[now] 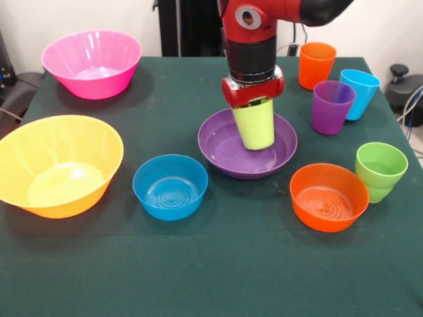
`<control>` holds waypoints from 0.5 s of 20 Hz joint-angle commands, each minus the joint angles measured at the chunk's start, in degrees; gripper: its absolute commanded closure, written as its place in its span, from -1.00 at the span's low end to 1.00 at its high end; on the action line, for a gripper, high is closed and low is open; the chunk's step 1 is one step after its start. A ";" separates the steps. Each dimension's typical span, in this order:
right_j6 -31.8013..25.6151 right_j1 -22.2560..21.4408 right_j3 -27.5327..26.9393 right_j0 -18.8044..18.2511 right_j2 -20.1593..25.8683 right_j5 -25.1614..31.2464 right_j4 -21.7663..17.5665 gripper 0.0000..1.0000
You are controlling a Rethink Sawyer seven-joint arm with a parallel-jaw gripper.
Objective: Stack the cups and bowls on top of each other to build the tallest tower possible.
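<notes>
My gripper (253,99) comes straight down at the table's middle, shut on the top of a lime-yellow cup (255,127). The cup stands upright inside the wide shallow purple bowl (225,146), its bottom at or just above the bowl's floor; I cannot tell if it touches. A small blue bowl (170,187) sits left of the purple bowl and a small orange bowl (328,197) to its right. The pink bowl (91,63) is at the far left and the big yellow-orange bowl (56,165) at the near left. All bowls are open side up.
Several loose cups stand upright on the right side: orange cup (316,65), light blue cup (359,92), purple cup (332,107) and green cup (380,170). A dark green cloth (211,271) covers the table.
</notes>
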 commanded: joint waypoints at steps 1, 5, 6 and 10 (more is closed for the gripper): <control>10.75 3.63 -2.90 1.41 5.72 -0.40 -3.26 1.00; 11.71 3.05 -2.20 1.45 4.89 2.09 -2.44 1.00; 12.14 3.19 -2.19 1.61 4.55 2.63 -2.39 1.00; 12.63 4.23 -1.84 2.45 3.08 4.79 -2.16 1.00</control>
